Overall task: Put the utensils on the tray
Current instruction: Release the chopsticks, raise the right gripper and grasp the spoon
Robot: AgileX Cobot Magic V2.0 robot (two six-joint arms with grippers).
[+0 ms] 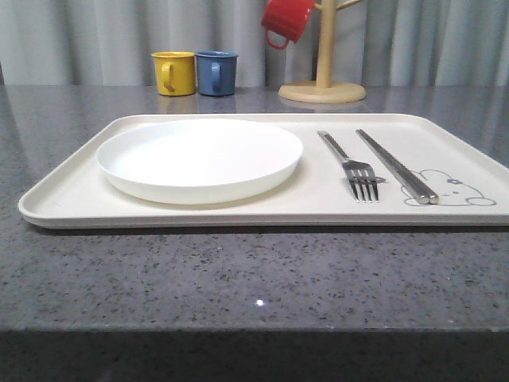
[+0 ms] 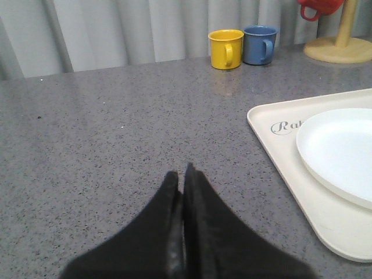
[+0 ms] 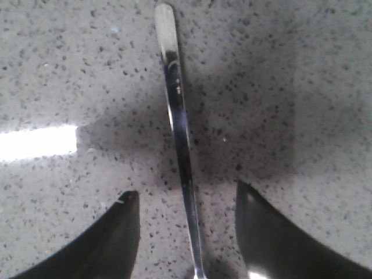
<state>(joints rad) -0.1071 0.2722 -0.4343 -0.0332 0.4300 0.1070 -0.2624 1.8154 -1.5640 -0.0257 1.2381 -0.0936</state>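
The cream tray (image 1: 64,208) lies on the grey speckled counter. On it rest the white plate (image 1: 199,157) at the left, the fork (image 1: 354,169) and the pair of chopsticks (image 1: 395,167) at the right, by the rabbit drawing. In the right wrist view a silver spoon handle (image 3: 176,99) lies flat on the counter, and my right gripper (image 3: 186,189) is open with one finger on each side of it, not touching. The spoon's bowl is hidden. My left gripper (image 2: 181,174) is shut and empty over bare counter, left of the tray (image 2: 279,139) and plate (image 2: 343,154).
A yellow mug (image 1: 174,73) and a blue mug (image 1: 216,73) stand behind the tray. A red mug (image 1: 286,20) hangs on a wooden mug tree (image 1: 323,79) at the back. The counter's front edge runs close below the tray.
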